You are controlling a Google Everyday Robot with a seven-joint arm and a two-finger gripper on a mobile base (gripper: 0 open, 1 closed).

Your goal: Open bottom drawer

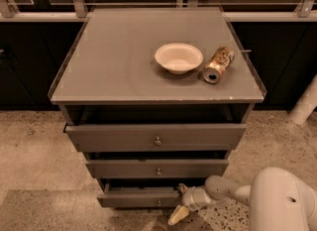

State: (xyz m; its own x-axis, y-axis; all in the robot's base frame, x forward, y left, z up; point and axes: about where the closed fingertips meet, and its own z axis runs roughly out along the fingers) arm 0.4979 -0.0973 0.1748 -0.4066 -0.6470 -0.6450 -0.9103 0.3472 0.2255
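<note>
The bottom drawer (136,197) is the narrowest grey front, lowest of three, with a tiny knob (158,203) at its centre. It stands pulled out a little, with a dark gap above it. My gripper (179,204) reaches in from the lower right on a white arm (225,190). It sits at the right end of the bottom drawer's front, one pale finger (176,216) hanging below the drawer edge. It is right of the knob.
The mid drawer (157,167) and the top drawer (156,137) also stand slightly out. On the cabinet top (109,61) are a white bowl (178,57) and a can (218,64) lying on its side. Speckled floor surrounds the cabinet; dark cabinets stand behind.
</note>
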